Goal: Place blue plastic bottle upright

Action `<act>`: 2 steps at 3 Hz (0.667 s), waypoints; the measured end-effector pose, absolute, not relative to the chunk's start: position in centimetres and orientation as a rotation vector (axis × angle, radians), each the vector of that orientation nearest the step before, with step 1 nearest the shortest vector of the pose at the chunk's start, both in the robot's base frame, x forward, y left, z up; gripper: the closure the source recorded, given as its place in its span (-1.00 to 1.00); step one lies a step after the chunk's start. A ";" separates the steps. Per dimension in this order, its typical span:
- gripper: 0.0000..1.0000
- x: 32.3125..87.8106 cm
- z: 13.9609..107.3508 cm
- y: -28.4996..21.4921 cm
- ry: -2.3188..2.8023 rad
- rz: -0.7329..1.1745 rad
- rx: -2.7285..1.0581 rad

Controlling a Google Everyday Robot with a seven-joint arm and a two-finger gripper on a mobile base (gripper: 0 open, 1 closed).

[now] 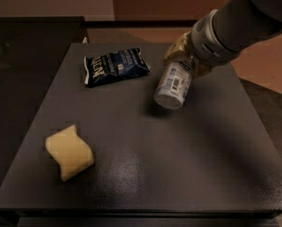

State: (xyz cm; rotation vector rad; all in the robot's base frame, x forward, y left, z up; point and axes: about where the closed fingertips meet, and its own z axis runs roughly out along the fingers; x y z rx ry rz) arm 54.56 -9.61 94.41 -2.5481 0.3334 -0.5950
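The dark table [179, 174] is found to fill most of the camera view, and its right half is taken as the working area. The robot arm [245, 18] is brought in from the upper right and angled down toward the table's far right part.

A dark blue snack bag [115, 66] is laid flat at the far centre, and a yellow sponge [69, 151] is seen at the near left. Both are well apart from the work and are judged to be no obstacle.

The blue plastic bottle [173, 85] is held tilted, its base turned toward the camera and low over the table, just right of the bag. Contact with the surface cannot be confirmed.

The gripper [183, 61] is closed round the bottle's upper end, the cap being hidden. That hold is judged to allow the base to be swung under and set down. The tilt remains to be corrected before release.
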 end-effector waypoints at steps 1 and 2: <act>1.00 54.8 95.7 -9.7 0.214 -0.789 -2.513; 1.00 55.1 97.1 -9.9 0.091 -0.910 -2.452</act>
